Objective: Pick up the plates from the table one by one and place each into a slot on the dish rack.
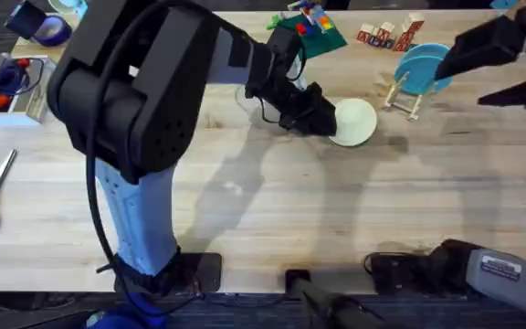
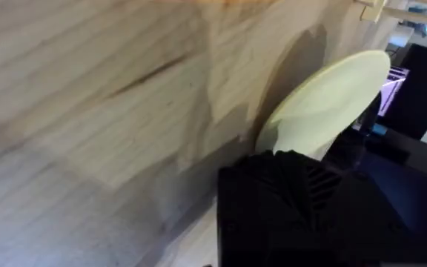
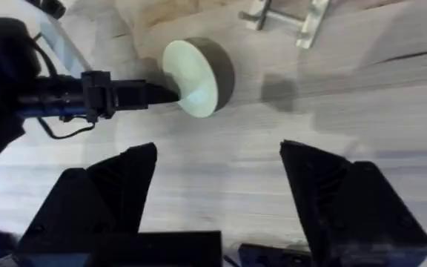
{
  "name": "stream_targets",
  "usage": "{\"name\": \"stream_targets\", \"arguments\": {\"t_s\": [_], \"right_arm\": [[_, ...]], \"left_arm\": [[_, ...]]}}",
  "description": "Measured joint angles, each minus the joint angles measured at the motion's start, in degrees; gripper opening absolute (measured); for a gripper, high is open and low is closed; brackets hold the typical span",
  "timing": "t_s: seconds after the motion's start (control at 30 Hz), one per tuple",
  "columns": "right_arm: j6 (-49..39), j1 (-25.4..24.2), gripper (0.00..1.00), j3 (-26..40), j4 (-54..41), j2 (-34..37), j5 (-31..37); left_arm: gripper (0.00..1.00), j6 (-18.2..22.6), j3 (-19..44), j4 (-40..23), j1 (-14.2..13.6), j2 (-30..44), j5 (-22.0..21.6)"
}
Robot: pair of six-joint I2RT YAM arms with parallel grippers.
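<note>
Left arm (image 1: 144, 119): bulky matte-black housings with a dotted vent patch on the large joint, a pale grey-white link below it, and a thin black cable running down its side to the base, with a further black cable looped near the left hand (image 1: 313, 114), which is likewise black. Right arm (image 1: 491, 270): black joint sections and a light grey link bearing a small white printed label. Right hand (image 3: 217, 196): two black, wedge-shaped fingers with angular, faceted faces.

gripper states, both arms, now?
Left gripper: shut on the pale yellow-green plate, tilted off the table.
Right gripper: open, holding nothing.
</note>
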Motion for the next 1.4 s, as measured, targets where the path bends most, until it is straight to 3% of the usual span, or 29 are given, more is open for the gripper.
{"name": "stream_targets", "arguments": {"t_s": [0.4,0.83,1.17,1.4], "right_arm": [[-0.99,2.77,0.996,-5.36,2.39,6.29,-5.84],[1.40,3.43,0.995,-16.50,16.27,7.06,-8.84],[5.77,8.48,0.995,-23.95,27.21,7.07,-9.48],[8.18,11.92,0.995,-25.35,30.95,7.07,-7.13]], "left_arm": [[0.041,-0.02,0.00,0.22,0.02,0.00,0.00],[0.041,-0.02,0.00,0.42,0.00,0.00,0.00],[0.041,-0.02,0.00,0.42,0.00,0.00,0.00],[0.041,0.00,0.00,0.42,0.00,0.00,0.00]]}}
